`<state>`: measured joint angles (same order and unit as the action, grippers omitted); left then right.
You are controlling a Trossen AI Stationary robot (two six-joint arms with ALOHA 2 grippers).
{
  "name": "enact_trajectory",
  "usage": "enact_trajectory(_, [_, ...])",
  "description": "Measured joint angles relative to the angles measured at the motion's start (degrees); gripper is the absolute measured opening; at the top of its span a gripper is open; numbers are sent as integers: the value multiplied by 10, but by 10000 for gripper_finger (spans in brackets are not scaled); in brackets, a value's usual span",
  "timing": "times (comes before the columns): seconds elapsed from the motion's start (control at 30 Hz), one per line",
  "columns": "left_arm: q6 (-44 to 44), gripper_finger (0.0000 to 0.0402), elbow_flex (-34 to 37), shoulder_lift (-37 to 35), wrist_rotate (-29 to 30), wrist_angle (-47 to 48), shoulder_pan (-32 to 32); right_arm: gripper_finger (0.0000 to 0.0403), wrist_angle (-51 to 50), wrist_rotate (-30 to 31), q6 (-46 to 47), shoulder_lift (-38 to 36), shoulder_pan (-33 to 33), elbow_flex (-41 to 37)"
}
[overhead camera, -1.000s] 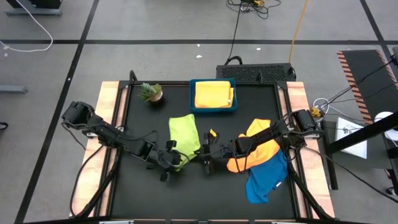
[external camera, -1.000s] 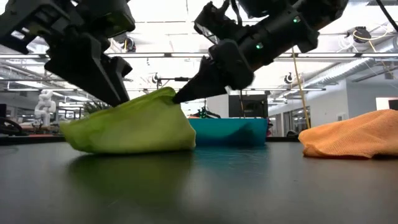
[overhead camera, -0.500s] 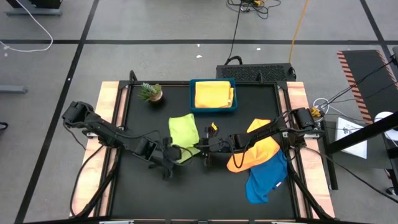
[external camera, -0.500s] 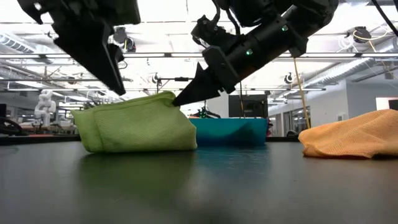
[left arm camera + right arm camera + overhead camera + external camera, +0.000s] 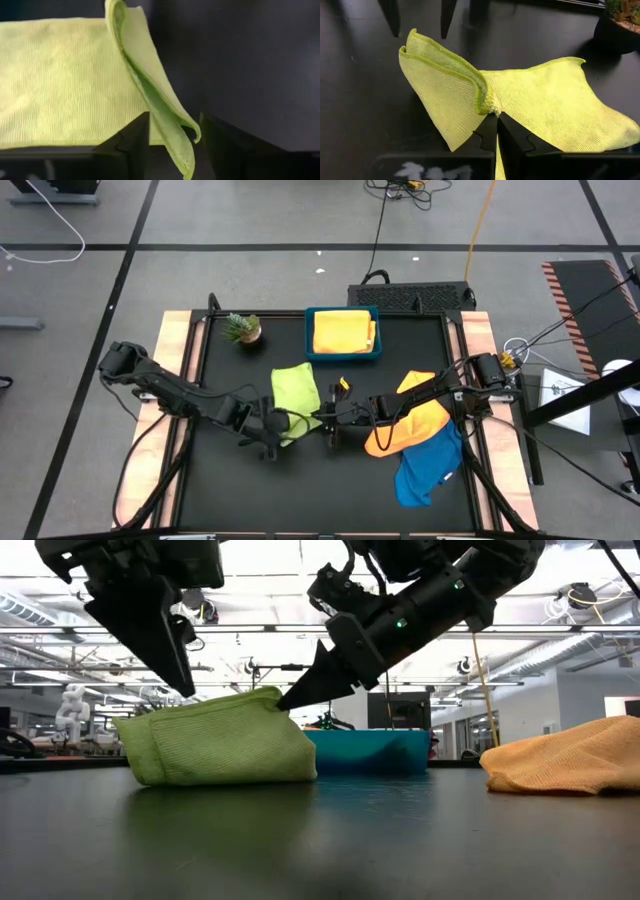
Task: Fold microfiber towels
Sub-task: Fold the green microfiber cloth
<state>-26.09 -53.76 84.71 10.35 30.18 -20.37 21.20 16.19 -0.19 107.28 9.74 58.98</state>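
**Lime towel half folded, two claws at its edge**

We look down on a black worktop (image 5: 220,470). Near its middle lies the soft lime green microfiber towel (image 5: 296,392), doubled over once. Our right claw (image 5: 495,131) is pressed together, pinching a raised corner of that towel. Our left claw (image 5: 170,137) has its fingers spread, with a loose folded edge of the same towel standing between them, apparently let go rather than gripped.

Toward the back of the worktop, a yellow cloth (image 5: 343,332) rests folded inside the rigid blue rectangular tray (image 5: 311,336); we judge that one finished. On the right, a crumpled orange cloth (image 5: 415,425) and a crumpled blue cloth (image 5: 428,470) overlap in a heap, untouched. So roughly one towel is done, one is mid-fold, and at least two remain.
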Motion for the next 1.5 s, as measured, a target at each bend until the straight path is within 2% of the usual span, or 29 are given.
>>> enact_trajectory(0.27, [-31,306,0,1,-29,1,33,0,-1,-5,-1,0,1,0])
enact_trajectory(0.4, [-69,346,0,2,-30,12,33,0,0,-15,-1,0,1,0])
enact_trajectory(0.83, [-151,358,0,64,-30,-24,5,0,0,-15,-4,0,1,0])
enact_trajectory(1.07, [-147,357,-1,95,-27,-27,3,0,-1,-15,-3,-1,1,0])
enact_trajectory(1.17, [-147,343,1,95,-24,-8,0,0,-1,-15,-3,-1,1,0])
enact_trajectory(1.27, [-147,302,0,95,-24,-8,0,0,-2,-15,-3,-1,1,-1])
enact_trajectory(1.37, [-139,239,0,95,-24,-7,0,0,-2,-15,-3,-1,1,-1])
enact_trajectory(1.5, [-119,129,0,95,-31,-2,0,0,-2,-15,-3,-1,4,-1])
